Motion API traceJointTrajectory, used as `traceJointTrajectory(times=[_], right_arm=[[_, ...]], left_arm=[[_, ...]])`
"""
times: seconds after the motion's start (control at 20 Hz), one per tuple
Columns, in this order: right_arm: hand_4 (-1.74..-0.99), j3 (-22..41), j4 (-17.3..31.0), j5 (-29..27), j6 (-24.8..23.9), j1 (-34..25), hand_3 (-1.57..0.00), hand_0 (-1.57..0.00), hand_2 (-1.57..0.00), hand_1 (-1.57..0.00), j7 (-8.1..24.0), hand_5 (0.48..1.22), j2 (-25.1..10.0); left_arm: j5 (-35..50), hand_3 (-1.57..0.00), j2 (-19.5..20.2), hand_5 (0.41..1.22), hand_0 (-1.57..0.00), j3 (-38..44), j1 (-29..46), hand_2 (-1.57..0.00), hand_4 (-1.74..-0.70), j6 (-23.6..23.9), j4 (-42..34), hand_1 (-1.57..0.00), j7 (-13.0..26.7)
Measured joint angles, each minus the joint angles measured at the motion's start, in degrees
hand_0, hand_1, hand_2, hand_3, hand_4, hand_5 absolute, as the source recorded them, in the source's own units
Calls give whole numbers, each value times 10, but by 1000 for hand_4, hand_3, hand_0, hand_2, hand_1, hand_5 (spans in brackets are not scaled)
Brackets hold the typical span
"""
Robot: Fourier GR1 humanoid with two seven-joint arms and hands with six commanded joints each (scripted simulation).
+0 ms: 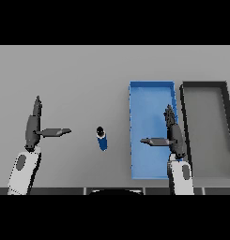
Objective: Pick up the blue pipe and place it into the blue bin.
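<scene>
Head view: blue pipe (102, 138) between both hands.

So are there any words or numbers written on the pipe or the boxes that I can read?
None: no words, numbers or signs show anywhere.
Blue pipe: plain blue with a dark end, no label.
Blue bin: plain.
Dark bin beside it: plain.
Left hand and right hand: no markings.

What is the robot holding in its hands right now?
Nothing. The left hand and the right hand are both open with straight fingers. The blue pipe stands on the table between them, untouched.
</scene>
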Motion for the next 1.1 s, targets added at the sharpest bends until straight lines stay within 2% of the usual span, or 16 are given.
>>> traceJointTrajectory(times=[0.3,0.35,0.4,0.45,0.65,0.8,0.95,1.1], right_arm=[[-1205,-10,0,-9,7,-1,1,1,1,1,-2,629,-12],[-1201,5,-19,32,16,23,1,1,1,1,-58,628,-51],[-1197,16,-36,59,18,36,1,1,1,1,-77,627,-73],[-1197,25,-49,78,19,51,1,1,1,1,-87,626,-84],[-1203,37,-69,91,25,64,1,1,1,1,-70,625,-92],[-1181,35,-72,90,27,64,1,1,1,1,-62,619,-97],[-1176,33,-64,89,27,48,1,1,1,1,-65,615,-99],[-1164,35,-69,88,34,56,1,1,1,1,-68,617,-104]], left_arm=[[-11,1,-14,593,1,-13,-3,1,-966,10,-4,1,2],[-16,1,25,592,1,-25,14,1,-963,-45,-3,1,-39],[-17,1,52,590,1,-31,30,1,-960,-83,-4,1,-67],[-20,1,67,590,1,-36,28,1,-959,-106,4,1,-71],[-16,1,86,593,1,-39,31,1,-960,-145,14,1,-96],[0,1,107,573,1,-51,45,1,-989,-190,-19,1,-112],[-1,1,135,535,1,-75,71,1,-1048,-226,-65,1,-100],[-13,1,112,497,1,-124,71,1,-1113,-251,-84,1,-64]])
